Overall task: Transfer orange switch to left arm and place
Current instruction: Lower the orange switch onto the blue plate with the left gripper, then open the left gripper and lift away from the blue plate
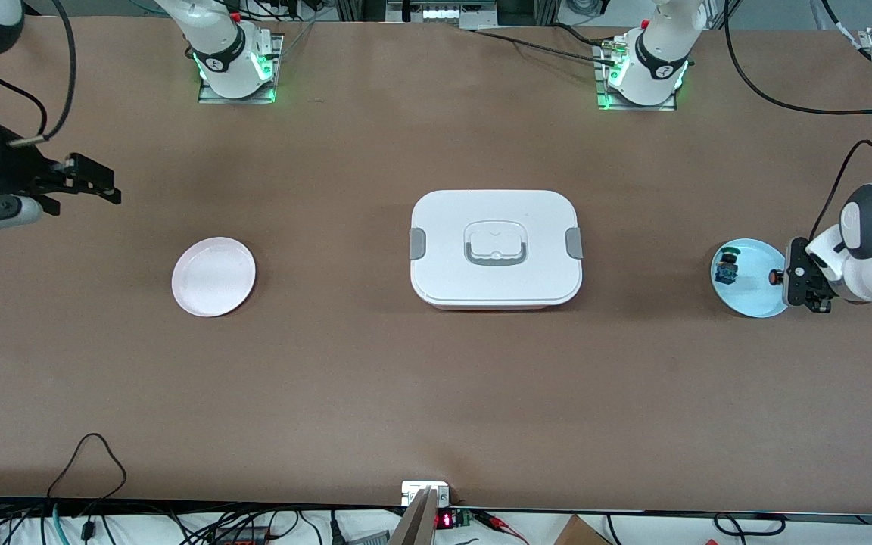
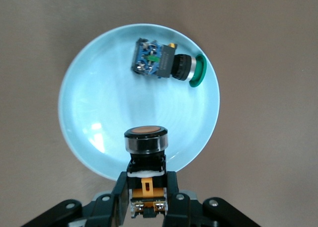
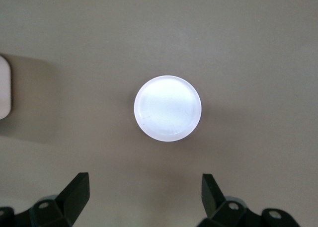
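The orange switch (image 2: 145, 136), a black cylinder with an orange cap, sits between the fingers (image 2: 119, 197) of my left gripper (image 2: 145, 192), which is shut on its body. It is over the edge of a light blue plate (image 2: 99, 103) at the left arm's end of the table. In the front view the switch (image 1: 773, 278) shows as an orange dot at my left gripper (image 1: 786, 278). The white box (image 1: 495, 248) with grey latches lies at the table's middle. My right gripper (image 1: 107, 185) is open and empty, in the air at the right arm's end; it also shows in the right wrist view (image 3: 144, 192).
A similar switch with a green top (image 2: 164, 65) lies on its side on the blue plate (image 1: 750, 299). An empty pink plate (image 1: 213, 276) lies toward the right arm's end; it also shows in the right wrist view (image 3: 167, 108), below that gripper. A corner of the box (image 3: 4, 93) shows there too.
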Tool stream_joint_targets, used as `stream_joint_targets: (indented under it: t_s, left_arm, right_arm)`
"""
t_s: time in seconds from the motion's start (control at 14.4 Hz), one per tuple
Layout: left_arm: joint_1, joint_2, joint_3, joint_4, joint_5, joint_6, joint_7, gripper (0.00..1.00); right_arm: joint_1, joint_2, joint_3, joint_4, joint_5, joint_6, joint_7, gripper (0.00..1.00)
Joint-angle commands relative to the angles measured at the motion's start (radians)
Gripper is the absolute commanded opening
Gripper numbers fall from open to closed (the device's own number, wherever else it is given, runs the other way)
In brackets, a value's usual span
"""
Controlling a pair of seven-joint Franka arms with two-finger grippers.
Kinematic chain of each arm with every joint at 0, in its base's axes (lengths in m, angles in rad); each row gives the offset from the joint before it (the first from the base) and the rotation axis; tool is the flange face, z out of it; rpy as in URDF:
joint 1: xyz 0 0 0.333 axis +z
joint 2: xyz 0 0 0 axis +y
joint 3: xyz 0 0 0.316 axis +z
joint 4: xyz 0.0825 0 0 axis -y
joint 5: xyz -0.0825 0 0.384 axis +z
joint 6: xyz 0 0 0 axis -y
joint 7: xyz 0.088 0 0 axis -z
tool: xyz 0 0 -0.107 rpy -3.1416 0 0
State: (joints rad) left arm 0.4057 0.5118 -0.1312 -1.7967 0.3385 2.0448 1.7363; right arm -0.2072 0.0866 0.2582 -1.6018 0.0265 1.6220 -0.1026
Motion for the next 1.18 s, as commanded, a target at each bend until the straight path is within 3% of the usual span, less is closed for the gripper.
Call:
stream_joint_targets:
  t_s: [0.0, 0.42, 0.69, 0.9, 0.97, 1.04, 1.11]
  left_arm:
    - [0.024, -0.027, -0.021, -0.068, 0.020, 0.052, 0.025, 0.13]
    - [0.054, -0.038, -0.034, -0.156, 0.020, 0.217, 0.025, 0.13]
    - [0.079, -0.038, -0.034, -0.203, 0.020, 0.305, 0.025, 0.17]
    - [0.088, -0.038, -0.039, -0.228, 0.016, 0.317, 0.023, 0.22]
    - [0.094, -0.041, -0.042, -0.230, 0.016, 0.317, 0.022, 0.36]
    - [0.097, -0.044, -0.044, -0.230, 0.016, 0.314, 0.023, 0.64]
    - [0.097, -0.042, -0.045, -0.228, 0.016, 0.313, 0.028, 1.00]
  right_arm:
    - [0.005, -0.013, -0.004, -0.024, -0.023, 0.030, 0.028, 1.00]
    - [0.040, -0.041, -0.023, -0.021, -0.013, 0.030, 0.034, 1.00]
    - [0.219, -0.038, -0.215, -0.047, -0.014, 0.041, 0.038, 1.00]
    - [0.212, -0.033, -0.221, -0.052, -0.013, 0.041, 0.038, 1.00]
    - [0.212, -0.031, -0.221, -0.050, -0.013, 0.044, 0.038, 1.00]
    - [0.215, -0.031, -0.221, -0.050, -0.013, 0.048, 0.038, 1.00]
    - [0.215, -0.031, -0.221, -0.052, -0.014, 0.050, 0.037, 1.00]
